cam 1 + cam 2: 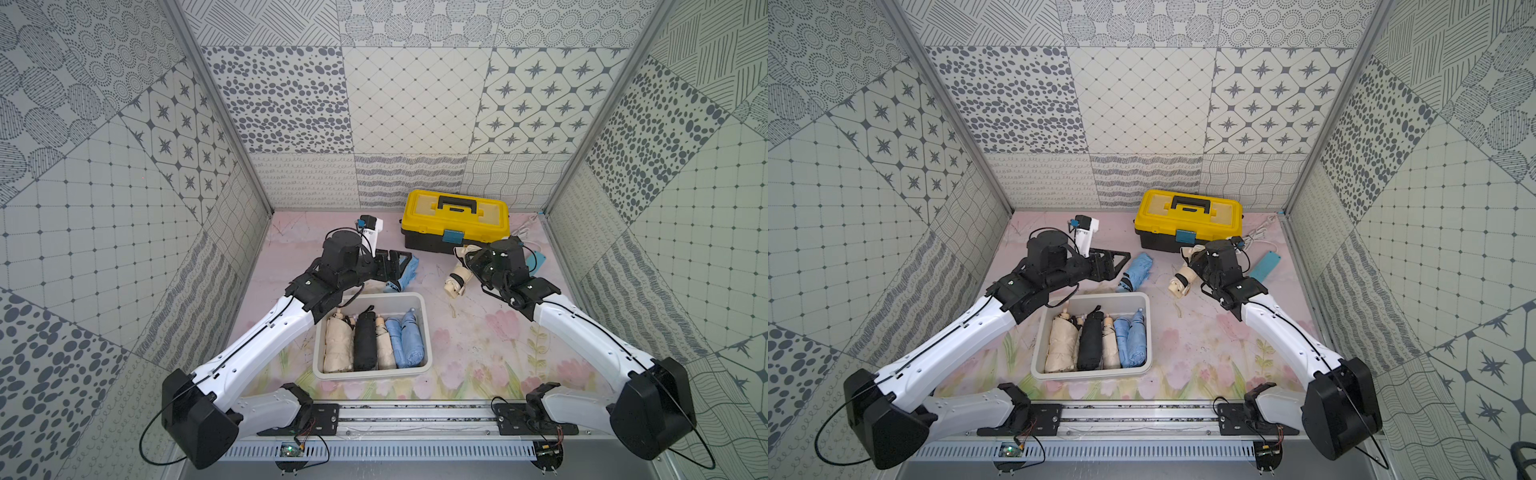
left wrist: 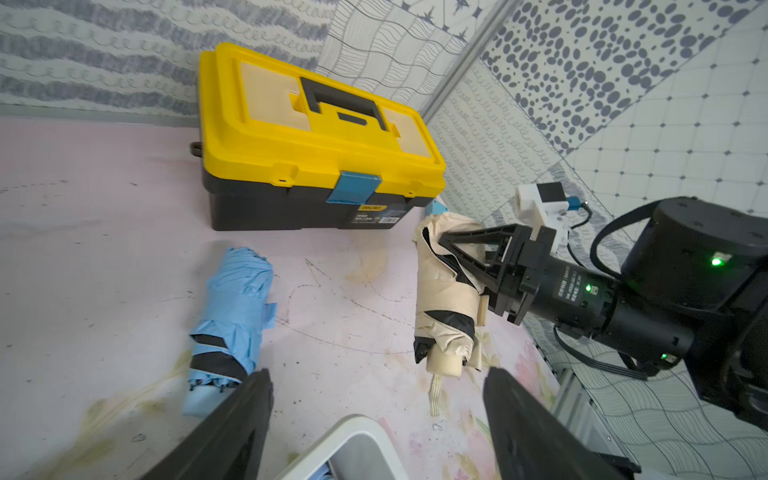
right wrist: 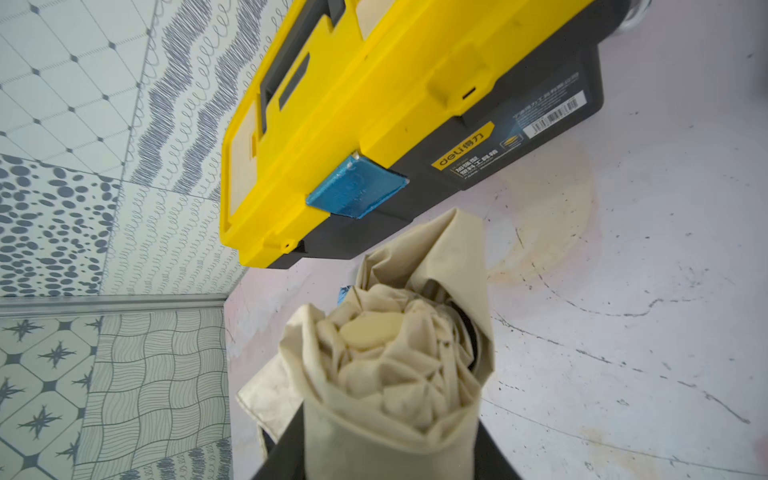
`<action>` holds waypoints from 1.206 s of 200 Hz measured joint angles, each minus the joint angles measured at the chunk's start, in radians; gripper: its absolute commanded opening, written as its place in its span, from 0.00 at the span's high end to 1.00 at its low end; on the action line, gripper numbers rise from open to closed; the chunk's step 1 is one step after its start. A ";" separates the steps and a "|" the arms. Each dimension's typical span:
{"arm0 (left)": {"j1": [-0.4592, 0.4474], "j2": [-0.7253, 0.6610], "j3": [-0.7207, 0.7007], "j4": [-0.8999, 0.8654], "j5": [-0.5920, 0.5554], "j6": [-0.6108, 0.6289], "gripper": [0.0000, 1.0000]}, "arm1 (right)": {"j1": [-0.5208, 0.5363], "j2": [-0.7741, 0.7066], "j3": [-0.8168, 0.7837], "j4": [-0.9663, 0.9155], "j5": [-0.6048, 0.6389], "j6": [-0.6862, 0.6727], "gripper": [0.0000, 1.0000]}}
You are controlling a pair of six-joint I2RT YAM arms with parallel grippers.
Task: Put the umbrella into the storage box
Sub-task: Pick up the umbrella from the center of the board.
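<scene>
Right jaws clamp a folded beige umbrella (image 1: 454, 279) near its upper end in both top views, just in front of the toolbox (image 1: 455, 216) and well apart from the storage box (image 1: 370, 373); left jaws gape wide and empty just beside a blue umbrella (image 1: 405, 272). From the left wrist, that grip pinches soft cloth, likely over a stiff core. From the right wrist, loose folds flop, so this light thing seems best held near its upper end.

the folded beige umbrella (image 1: 456, 279), clamped near its upper end by the right gripper (image 2: 457, 270), slants beyond the white storage box (image 1: 374, 372), which holds five folded umbrellas (image 1: 365, 340).
</scene>
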 measured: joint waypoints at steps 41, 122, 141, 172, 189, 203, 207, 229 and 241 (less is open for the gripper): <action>-0.166 0.091 0.031 0.057 0.017 0.061 0.03 | 0.010 -0.087 0.012 -0.083 0.036 0.047 0.72; -0.397 0.251 0.082 0.132 -0.060 0.269 0.01 | 0.057 -0.174 0.053 -0.165 0.085 0.112 0.72; -0.419 0.280 0.101 0.135 -0.121 0.303 0.01 | 0.061 -0.183 0.053 -0.173 0.105 0.128 0.72; -0.436 0.312 0.119 0.149 -0.204 0.354 0.01 | 0.076 -0.200 0.053 -0.174 0.129 0.157 0.72; -0.439 0.327 0.129 0.155 -0.241 0.383 0.01 | 0.077 -0.209 0.053 -0.173 0.142 0.172 0.72; -0.439 0.339 0.136 0.158 -0.264 0.402 0.01 | 0.077 -0.216 0.053 -0.173 0.151 0.179 0.72; -0.439 0.341 0.138 0.158 -0.270 0.406 0.01 | 0.077 -0.217 0.053 -0.173 0.153 0.180 0.72; -0.440 0.351 0.140 0.165 -0.302 0.432 0.01 | 0.080 -0.223 0.053 -0.173 0.161 0.187 0.72; -0.441 0.354 0.142 0.169 -0.316 0.443 0.01 | 0.080 -0.223 0.053 -0.171 0.163 0.192 0.72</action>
